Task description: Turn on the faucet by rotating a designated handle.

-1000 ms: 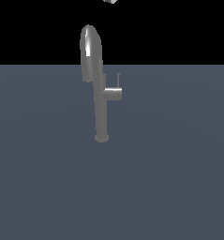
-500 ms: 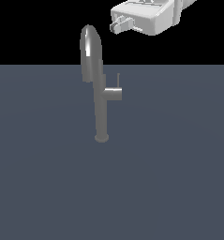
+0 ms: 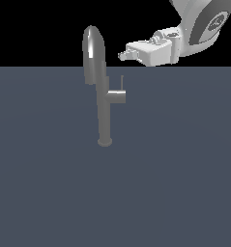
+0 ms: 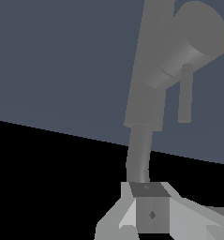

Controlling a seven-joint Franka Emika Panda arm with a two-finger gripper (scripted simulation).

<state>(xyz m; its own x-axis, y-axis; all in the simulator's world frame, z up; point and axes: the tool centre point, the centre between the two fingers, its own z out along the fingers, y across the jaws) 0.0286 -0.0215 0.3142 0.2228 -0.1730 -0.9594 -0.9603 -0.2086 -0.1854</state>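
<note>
Claw hangs beside faucet — jaw state unclear; handle untouched.

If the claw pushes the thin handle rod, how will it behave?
The handle looks like rigid metal, so it probably will not bend. It sits on a stubby cylinder off the faucet stem, so it likely pivots rather than slides. Its smooth, thin shape may let the claw slip.

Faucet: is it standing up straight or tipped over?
Upright. The faucet rises straight from its round base, spout arched on top, the handle sticking up beside it.
</note>
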